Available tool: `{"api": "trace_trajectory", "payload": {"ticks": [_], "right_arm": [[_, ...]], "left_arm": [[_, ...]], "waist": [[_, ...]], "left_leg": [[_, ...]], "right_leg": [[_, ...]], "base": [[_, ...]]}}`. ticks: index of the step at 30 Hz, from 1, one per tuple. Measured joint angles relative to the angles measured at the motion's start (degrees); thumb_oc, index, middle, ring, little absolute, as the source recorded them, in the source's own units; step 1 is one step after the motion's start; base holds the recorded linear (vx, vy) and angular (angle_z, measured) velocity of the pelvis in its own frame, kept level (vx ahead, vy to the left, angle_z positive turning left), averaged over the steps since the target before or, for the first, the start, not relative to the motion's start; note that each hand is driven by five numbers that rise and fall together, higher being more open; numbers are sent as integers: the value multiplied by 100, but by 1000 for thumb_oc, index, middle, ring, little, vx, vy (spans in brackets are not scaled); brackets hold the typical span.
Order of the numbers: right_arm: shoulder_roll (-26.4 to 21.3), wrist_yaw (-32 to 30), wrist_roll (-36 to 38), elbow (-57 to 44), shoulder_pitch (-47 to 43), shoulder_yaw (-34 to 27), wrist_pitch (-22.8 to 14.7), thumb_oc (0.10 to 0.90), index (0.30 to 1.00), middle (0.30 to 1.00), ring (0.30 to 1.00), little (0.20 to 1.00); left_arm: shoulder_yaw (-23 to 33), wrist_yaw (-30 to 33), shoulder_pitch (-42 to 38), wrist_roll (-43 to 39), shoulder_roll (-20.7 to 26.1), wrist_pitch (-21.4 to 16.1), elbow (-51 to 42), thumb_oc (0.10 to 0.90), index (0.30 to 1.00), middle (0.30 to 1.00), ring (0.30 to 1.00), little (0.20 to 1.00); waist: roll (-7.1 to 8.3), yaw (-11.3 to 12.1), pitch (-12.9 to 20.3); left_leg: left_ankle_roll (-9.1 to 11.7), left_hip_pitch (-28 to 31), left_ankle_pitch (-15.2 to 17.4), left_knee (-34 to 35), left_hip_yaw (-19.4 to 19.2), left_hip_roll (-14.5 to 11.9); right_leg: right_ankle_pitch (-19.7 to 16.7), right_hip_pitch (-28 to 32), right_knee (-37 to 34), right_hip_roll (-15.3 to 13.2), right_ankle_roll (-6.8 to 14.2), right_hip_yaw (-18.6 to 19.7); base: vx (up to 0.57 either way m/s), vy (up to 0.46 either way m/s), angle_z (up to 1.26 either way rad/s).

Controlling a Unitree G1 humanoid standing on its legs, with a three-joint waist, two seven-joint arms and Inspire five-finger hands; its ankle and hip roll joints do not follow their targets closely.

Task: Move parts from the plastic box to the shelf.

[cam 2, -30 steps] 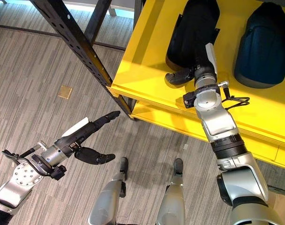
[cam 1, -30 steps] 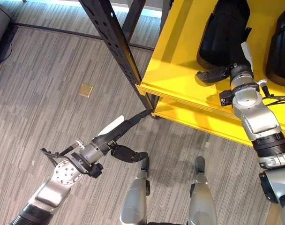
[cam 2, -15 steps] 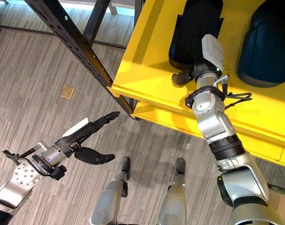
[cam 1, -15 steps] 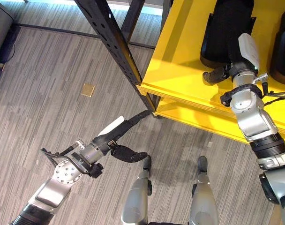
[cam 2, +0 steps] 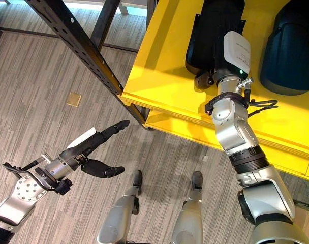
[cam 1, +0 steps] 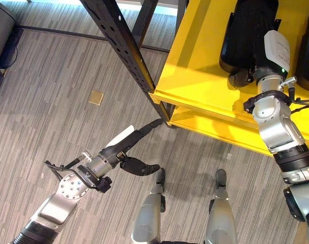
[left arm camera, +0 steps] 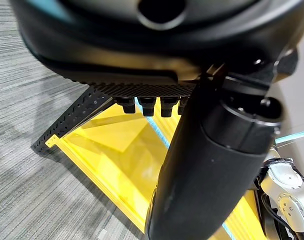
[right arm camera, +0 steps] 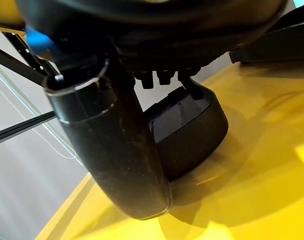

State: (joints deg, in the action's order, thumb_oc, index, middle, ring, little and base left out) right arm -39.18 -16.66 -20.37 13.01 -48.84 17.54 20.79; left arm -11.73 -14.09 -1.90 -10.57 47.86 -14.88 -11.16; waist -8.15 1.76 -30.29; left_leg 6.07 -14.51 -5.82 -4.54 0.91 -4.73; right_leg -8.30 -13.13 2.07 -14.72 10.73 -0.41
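Where shelf (cam 1: 195, 76) holds black part (cam 2: 213, 30), fingers (right arm camera: 164, 77) just beside.

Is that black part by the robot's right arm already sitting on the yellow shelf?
Yes: the black part lies flat on the yellow shelf, with the right robot hand at its near end.

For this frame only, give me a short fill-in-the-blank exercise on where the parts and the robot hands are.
The black part lies on the ____ shelf.
The right robot hand is at the ____ part's near end.
The left robot hand, fingers straight, holds ____ above the floor.

Missing words: yellow; black; nothing
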Motion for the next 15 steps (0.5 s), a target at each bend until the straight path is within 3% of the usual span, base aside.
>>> {"api": "trace_trajectory", "payload": {"ticks": [7,15], "right_arm": [[-18,24,-207,-121,17,110,-65,900,1000,1000,1000,1000],[-137,561,-350,-697,180,501,-436,900,1000,1000,1000,1000]], "left_arm": [[0,-1,0,-5,0,3,-3,900,1000,1000,1000,1000],[0,0,-1,-29,-2,21,-10,900,1000,1000,1000,1000]], "waist": [[0,-1,0],[0,5,0]], "left_leg": [[-2,0,0,3,-5,2],[-5,-1,1,4,-17,2]], "right_leg": [[2,-10,4,-2,4,6],[9,-20,14,-4,11,19]], "base": [[0,0,0],[0,0,0]]}}
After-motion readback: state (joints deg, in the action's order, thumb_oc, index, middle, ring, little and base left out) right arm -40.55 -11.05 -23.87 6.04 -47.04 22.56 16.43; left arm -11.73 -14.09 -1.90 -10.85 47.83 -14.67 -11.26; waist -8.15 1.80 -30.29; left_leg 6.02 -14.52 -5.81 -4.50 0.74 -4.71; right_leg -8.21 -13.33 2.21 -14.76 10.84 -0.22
